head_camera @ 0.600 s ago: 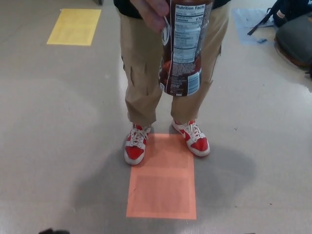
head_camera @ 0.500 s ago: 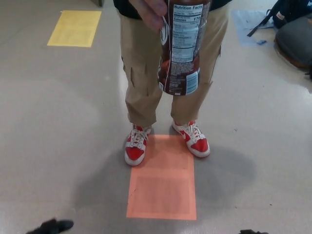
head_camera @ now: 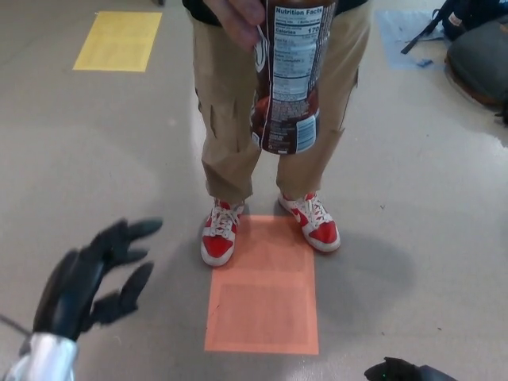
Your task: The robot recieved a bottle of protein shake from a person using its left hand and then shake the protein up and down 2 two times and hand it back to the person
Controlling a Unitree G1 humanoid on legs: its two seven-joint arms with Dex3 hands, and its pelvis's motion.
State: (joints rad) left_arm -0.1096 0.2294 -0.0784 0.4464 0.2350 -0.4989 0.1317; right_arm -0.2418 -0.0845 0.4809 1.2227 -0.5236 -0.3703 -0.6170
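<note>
Head view is showing a person's hand (head_camera: 238, 20) gripping a brown, glossy plastic protein shake bottle (head_camera: 287, 79) at twelve o'clock. At eight o'clock, the black left hand (head_camera: 91, 278) is spreading empty fingers (head_camera: 131, 232). At five o'clock, the right hand (head_camera: 405, 371) is barely showing; I cannot tell its state.

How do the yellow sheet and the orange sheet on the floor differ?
The yellow sheet lies far off at the upper left with nothing on it; the orange sheet lies near, in the middle, with the person's red and white shoes at its far edge. The orange sheet looks larger in view, the yellow one smaller. Both are flat rectangles on the floor.
</note>
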